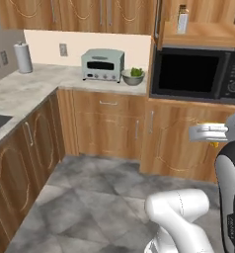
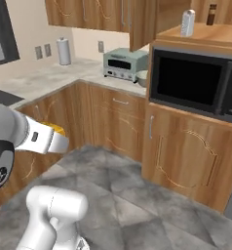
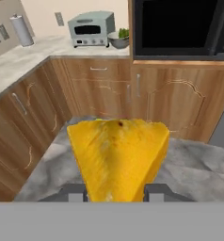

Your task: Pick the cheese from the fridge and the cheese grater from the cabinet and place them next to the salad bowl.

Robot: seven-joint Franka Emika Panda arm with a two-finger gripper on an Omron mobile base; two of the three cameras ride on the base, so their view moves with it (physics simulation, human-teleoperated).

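The cheese [image 3: 117, 157] is a yellow-orange wedge with a mottled face, broad end up, pinched between the fingers [image 3: 71, 192] of the hand [image 3: 115, 192], which is closed on it.

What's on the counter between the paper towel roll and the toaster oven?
Nothing: bare counter lies between the paper towel roll and the toaster oven in the left base view.

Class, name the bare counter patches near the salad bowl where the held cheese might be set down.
Free: the counter stretch between paper towel roll and toaster oven, and the strip before it. Crowded: the salad bowl sits tight between toaster oven and microwave unit.
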